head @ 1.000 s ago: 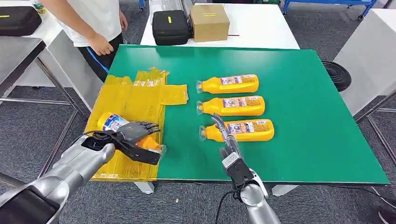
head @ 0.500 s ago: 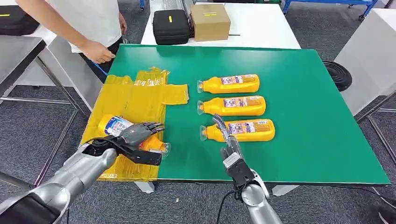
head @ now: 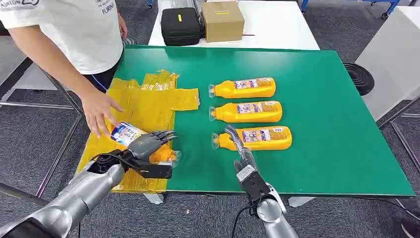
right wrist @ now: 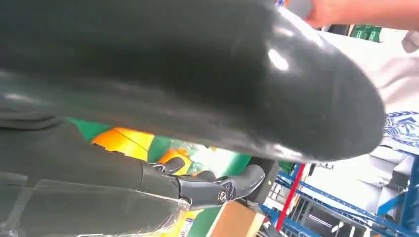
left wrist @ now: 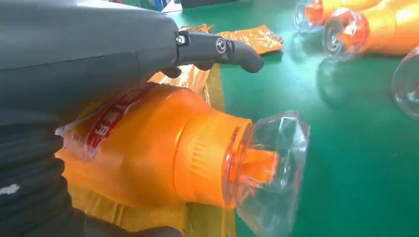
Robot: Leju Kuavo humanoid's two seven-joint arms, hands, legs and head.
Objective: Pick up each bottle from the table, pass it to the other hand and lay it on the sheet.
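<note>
An orange bottle (head: 141,141) is lain on the yellow sheet (head: 143,106), loosely cupped by the left hand (head: 146,144). A person's hand (head: 99,113) is reached toward its base; collision is risked. The right hand (head: 240,148) is empty, fingers extended, beside 3 bottles (head: 247,111) waiting on the green table (head: 337,124).

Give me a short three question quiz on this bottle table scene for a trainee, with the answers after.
1. True or false: the robot's left hand rests on an orange plastic bottle with a clear cap lying on the crinkled yellow plastic sheet.
2. How many orange bottles lie directly on the green table mat?
3. Whose hand touches the sheet bottle's base end? A. the person's hand B. the robot's right hand C. nobody's

Key: 1 true; 2 three; 3 A.
</note>
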